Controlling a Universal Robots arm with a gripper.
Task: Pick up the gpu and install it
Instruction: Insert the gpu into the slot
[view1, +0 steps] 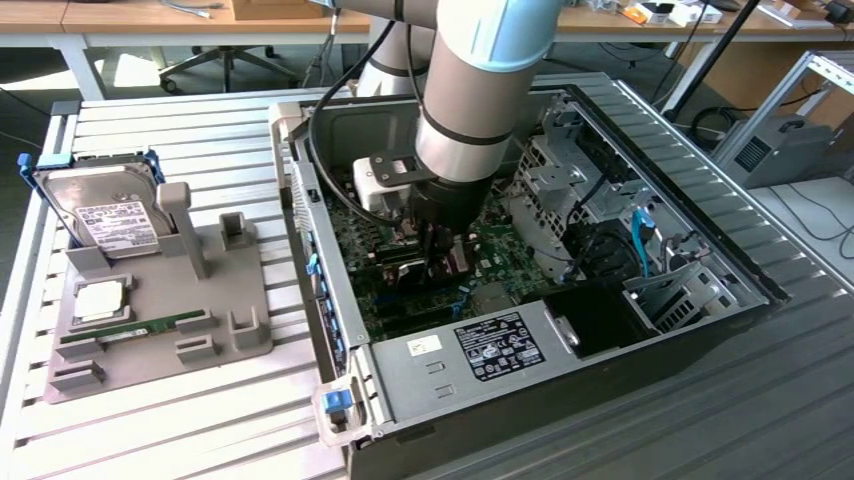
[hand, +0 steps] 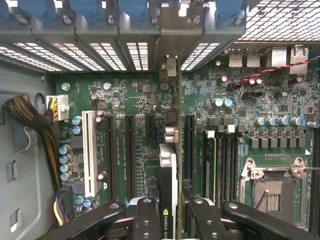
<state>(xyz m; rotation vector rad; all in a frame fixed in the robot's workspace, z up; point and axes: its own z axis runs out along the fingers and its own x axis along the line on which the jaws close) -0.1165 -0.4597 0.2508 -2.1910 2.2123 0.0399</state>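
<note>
Inside the case (view1: 334, 330), hand (hand: 170, 212) grips gpu (hand: 169, 165), apparently slotted.

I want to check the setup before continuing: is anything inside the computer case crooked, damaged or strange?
Nothing stands out. The gpu stands on edge between the jaws of the gripper, in line with the long slots of the motherboard. The cables at the side lie bundled. I see no loose or broken part.

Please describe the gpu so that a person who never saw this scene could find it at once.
Look inside the open computer case, down at the green motherboard. There the gripper holds the gpu on edge, among the long black slots. It alone stands upright there, a thin dark card.
</note>
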